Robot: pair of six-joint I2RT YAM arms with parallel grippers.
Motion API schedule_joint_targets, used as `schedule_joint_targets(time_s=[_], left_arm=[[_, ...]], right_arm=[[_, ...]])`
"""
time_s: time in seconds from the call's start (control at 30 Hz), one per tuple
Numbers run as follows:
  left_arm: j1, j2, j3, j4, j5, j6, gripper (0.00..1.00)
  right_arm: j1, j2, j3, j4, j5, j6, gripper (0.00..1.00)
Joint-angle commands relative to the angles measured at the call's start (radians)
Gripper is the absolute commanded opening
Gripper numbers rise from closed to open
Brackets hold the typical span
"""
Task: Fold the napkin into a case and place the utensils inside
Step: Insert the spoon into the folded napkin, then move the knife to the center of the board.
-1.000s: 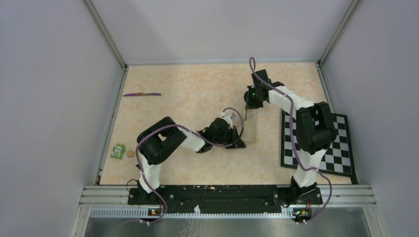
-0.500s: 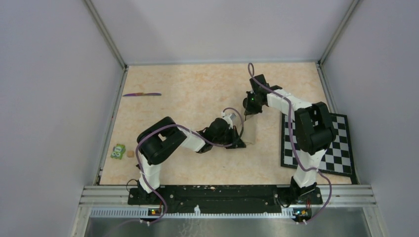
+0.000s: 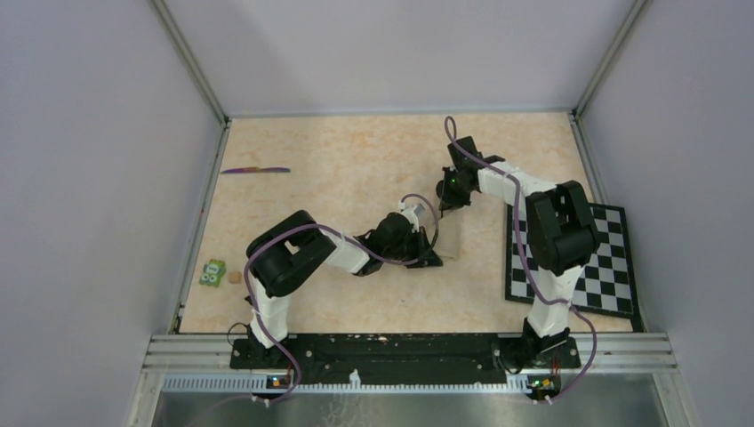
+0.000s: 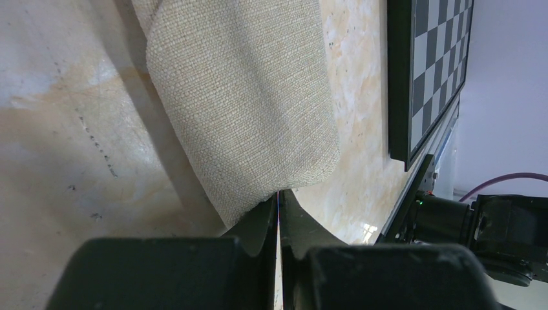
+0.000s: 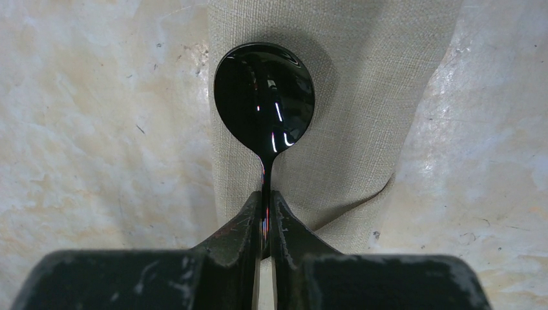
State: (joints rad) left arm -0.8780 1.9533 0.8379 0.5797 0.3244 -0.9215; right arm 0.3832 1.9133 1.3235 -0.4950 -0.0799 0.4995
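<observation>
Beige napkin [image 4: 245,103], folded into a narrow case at mid-table, looks limp and light; left gripper [image 4: 279,206] pinches its near edge; right gripper [image 5: 265,213] clamps the slick, rigid black spoon [image 5: 265,97] by its thin handle, bowl over the cloth; purple knife [image 3: 255,169] lies far left, likely best taken mid-length.

2 white arms [image 3: 348,258], black joints [image 3: 289,258], looping purple cables [image 3: 448,124], green light [image 3: 453,180]

Light is even and diffuse from above; the overhead view is sharp. I note a soft shadow beside the napkin [image 4: 245,110] ahead of the left gripper [image 4: 279,205], and white glare streaks on the spoon [image 5: 264,97] ahead of the right gripper [image 5: 265,210]. The near fingers are blurred.
</observation>
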Motion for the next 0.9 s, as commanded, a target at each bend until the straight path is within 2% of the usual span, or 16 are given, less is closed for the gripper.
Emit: schedule_joint_targets(time_s=[0.0, 0.13, 0.2, 0.27, 0.4, 0.5, 0.6, 0.73, 0.8, 0.87], left_arm=[[-0.001, -0.015, 0.015, -0.012, -0.016, 0.019, 0.06], [0.000, -0.025, 0.012, -0.021, -0.016, 0.017, 0.09], [-0.001, -0.042, 0.000, -0.021, -0.017, 0.009, 0.14], [-0.001, -0.072, -0.025, -0.020, -0.018, 0.008, 0.23], [-0.001, -0.179, -0.099, -0.046, -0.042, 0.022, 0.48], [-0.002, -0.292, -0.154, -0.116, -0.048, 0.041, 0.58], [-0.003, -0.446, -0.214, -0.244, -0.097, 0.068, 0.63], [0.004, -0.671, -0.226, -0.528, -0.271, 0.096, 0.72], [0.021, -0.761, -0.205, -0.668, -0.395, 0.095, 0.84], [0.056, -0.846, -0.185, -0.778, -0.522, 0.061, 0.91]], right_arm=[[-0.005, 0.012, 0.037, 0.014, 0.003, 0.004, 0.12], [-0.006, 0.001, 0.045, 0.012, 0.001, -0.008, 0.23], [-0.006, -0.015, 0.056, 0.008, -0.010, -0.019, 0.27], [-0.006, -0.044, 0.073, -0.005, -0.014, -0.037, 0.32], [-0.004, -0.157, 0.091, -0.017, -0.013, -0.074, 0.40], [0.003, -0.258, 0.064, 0.006, -0.021, -0.103, 0.43], [0.040, -0.359, -0.002, 0.060, -0.040, -0.127, 0.46], [0.110, -0.467, -0.118, 0.155, -0.080, -0.139, 0.51], [0.141, -0.496, -0.162, 0.187, -0.098, -0.139, 0.52], [0.156, -0.508, -0.194, 0.203, -0.119, -0.140, 0.52]])
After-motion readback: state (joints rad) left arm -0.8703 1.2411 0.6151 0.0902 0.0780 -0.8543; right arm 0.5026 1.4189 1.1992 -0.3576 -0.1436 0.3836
